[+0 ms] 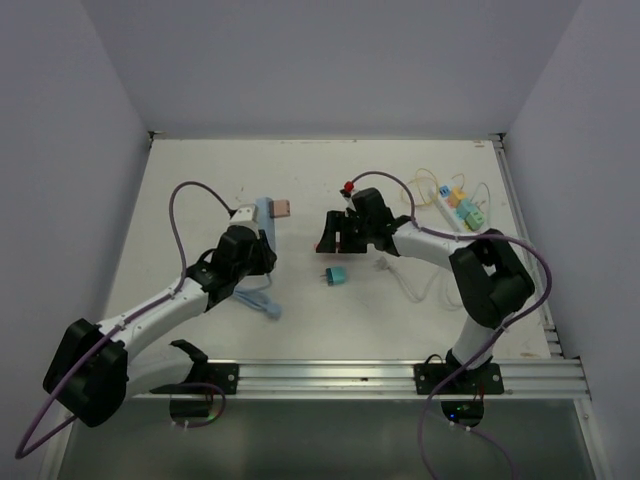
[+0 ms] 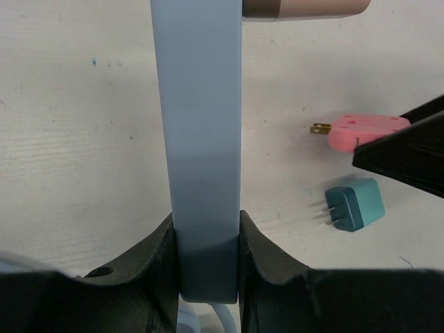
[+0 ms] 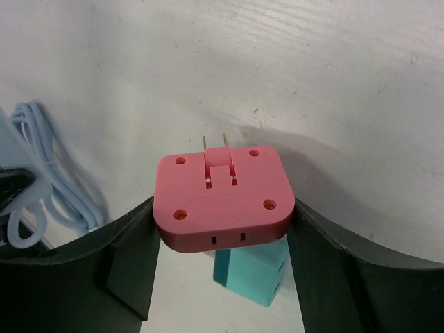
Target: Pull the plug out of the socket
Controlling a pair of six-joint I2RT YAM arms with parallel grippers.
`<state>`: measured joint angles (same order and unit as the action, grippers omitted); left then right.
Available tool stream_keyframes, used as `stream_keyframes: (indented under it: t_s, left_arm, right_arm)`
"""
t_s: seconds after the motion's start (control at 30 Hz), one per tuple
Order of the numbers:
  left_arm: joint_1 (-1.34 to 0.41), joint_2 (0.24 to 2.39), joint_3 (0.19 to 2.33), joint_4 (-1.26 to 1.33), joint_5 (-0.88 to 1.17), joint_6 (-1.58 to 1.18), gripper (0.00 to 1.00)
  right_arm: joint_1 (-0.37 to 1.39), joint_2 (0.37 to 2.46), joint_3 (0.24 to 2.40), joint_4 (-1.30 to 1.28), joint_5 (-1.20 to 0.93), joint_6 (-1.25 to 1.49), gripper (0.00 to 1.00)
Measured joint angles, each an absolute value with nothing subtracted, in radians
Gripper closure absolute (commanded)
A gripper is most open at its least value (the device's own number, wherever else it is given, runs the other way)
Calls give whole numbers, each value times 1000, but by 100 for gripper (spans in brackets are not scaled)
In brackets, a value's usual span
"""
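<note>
The socket is a long light-blue power strip [image 2: 198,104], and my left gripper [image 2: 206,229] is shut on its near end. A rose-gold plug [image 2: 305,7] sits in the strip's far end. My right gripper [image 3: 222,215] is shut on a pink plug [image 3: 222,198], whose two brass prongs are bare and point away, clear of the strip. In the left wrist view this pink plug [image 2: 364,132] hangs to the right of the strip. From above, the left gripper [image 1: 258,240] and the right gripper [image 1: 330,232] face each other across a gap, with the socket [image 1: 265,213] on the left.
A teal plug [image 1: 336,276] lies loose on the table between the arms, under the pink one [image 3: 253,274]. The strip's pale blue cable [image 3: 48,173] is coiled by the left arm. At the back right lies a white strip with coloured plugs [image 1: 455,205], with a white cable [image 1: 410,280] nearer.
</note>
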<state>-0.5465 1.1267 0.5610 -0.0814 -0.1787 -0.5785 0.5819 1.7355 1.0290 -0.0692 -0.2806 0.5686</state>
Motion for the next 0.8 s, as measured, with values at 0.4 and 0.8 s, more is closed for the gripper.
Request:
stream_keyframes:
  t_s: [0.4, 0.8]
  left_arm:
    - [-546, 1119, 561, -96, -96, -556, 100]
    - [-546, 1120, 572, -94, -44, -539, 100]
  right_arm:
    - [582, 1797, 1060, -27, -221, 426, 22]
    - [582, 1672, 974, -47, -231, 430, 7]
